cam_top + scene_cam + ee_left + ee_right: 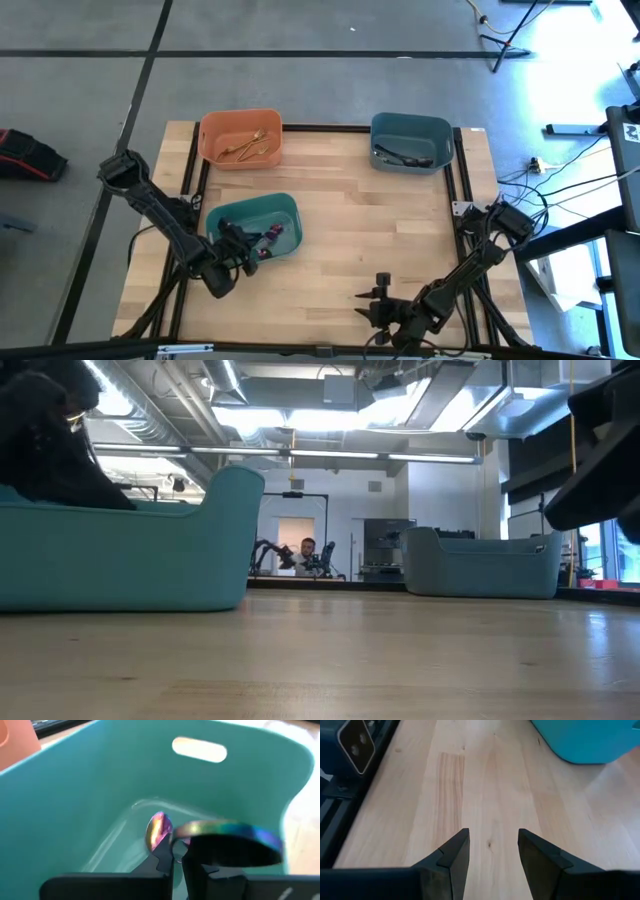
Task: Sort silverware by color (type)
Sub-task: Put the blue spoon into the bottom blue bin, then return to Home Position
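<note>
My left gripper (252, 250) reaches into the teal bin (290, 212) over its near rim and is shut on an iridescent purple-pink spoon (227, 833). A second iridescent spoon bowl (159, 829) shows just past the fingertips, low in the bin; whether it is lying there or held, I cannot tell. More purple-pink pieces (273, 234) lie in the bin. Gold pieces (248, 147) lie in the orange bin (240, 120). Black pieces (403, 157) lie in the blue-grey bin (412, 124). My right gripper (378, 300) is open and empty near the table's front edge, its fingers (454, 855) well above the wood. My left gripper pinches a thin part of the iridescent spoon (178, 851) between its two fingers, which stand nearly together. The fingers reach into the bin from its near side, slanting down. The spoon's bowl (235, 831) sticks out to one side of the fingers, clear of the bin floor.
The three bins stand on the wooden table (380, 230): orange at the far left, blue-grey at the far right, teal at the near left. Black frame rails (458, 200) run along the table's sides. In the low view a person (307, 550) shows far off in the room.
</note>
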`<state>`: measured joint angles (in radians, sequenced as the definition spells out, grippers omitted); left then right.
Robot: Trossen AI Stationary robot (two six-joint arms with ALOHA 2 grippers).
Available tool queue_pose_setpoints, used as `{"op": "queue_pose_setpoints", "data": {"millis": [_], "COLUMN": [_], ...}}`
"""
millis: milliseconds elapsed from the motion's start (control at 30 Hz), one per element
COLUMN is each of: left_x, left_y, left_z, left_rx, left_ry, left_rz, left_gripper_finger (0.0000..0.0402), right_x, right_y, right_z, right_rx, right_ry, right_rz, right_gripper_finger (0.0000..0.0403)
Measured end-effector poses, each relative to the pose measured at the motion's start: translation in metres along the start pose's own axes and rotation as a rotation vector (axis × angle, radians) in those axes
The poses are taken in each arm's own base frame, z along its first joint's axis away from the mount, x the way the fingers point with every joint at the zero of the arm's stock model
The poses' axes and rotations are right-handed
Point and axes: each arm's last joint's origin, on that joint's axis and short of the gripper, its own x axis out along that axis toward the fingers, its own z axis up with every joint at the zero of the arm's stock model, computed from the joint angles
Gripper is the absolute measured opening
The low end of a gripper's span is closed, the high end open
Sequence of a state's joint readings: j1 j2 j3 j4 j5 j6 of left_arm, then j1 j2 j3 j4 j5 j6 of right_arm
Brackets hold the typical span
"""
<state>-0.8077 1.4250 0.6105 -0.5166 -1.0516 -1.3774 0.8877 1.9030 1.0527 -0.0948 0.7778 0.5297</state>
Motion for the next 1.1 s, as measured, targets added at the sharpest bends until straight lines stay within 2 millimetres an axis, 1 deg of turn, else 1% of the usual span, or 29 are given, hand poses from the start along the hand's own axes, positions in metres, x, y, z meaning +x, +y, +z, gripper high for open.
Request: {"op": "queue_pose_setpoints", "data": {"millis": [100,233,333,433,633,767,900,1000,1100], "left_x": [0.004,0.008,0.008,0.004,-0.014,-0.026,-0.036,-0.041,-0.045], "left_y": [0.002,0.003,-0.003,-0.011,-0.02,-0.024,-0.027,-0.024,-0.017], "left_z": [-0.001,0.0,0.005,0.015,0.049,0.072,0.089,0.098,0.109], "left_rx": [0.008,0.046,0.09,0.12,0.198,0.231,0.249,0.251,0.25], "left_ry": [0.03,0.103,0.2,0.287,0.323,0.314,0.323,0.346,0.337], "left_rz": [0.011,0.014,-0.014,-0.052,-0.072,-0.095,-0.131,-0.14,-0.125], "left_gripper_finger": [0.0028,0.007,0.0102,0.012,0.0125,0.0124,0.0124,0.0124,0.0124], "right_x": [0.002,0.005,0.005,0.005,0.008,0.005,-0.003,-0.005,-0.002], "right_y": [-0.002,-0.005,-0.005,-0.005,-0.008,-0.012,-0.026,-0.04,-0.055], "right_z": [0.001,0.002,0.002,0.002,0.003,0.007,0.017,0.022,0.027], "right_rx": [0.003,0.012,0.003,-0.002,-0.001,0.002,0.001,-0.015,-0.054], "right_ry": [0.003,0.01,0.011,0.012,0.023,0.036,0.061,0.093,0.132], "right_rz": [-0.004,-0.006,-0.007,-0.009,-0.011,0.003,-0.01,-0.044,-0.075], "right_gripper_finger": [0.0161,0.0161,0.0161,0.0161,0.0161,0.0161,0.0161,0.0161,0.0161]}}
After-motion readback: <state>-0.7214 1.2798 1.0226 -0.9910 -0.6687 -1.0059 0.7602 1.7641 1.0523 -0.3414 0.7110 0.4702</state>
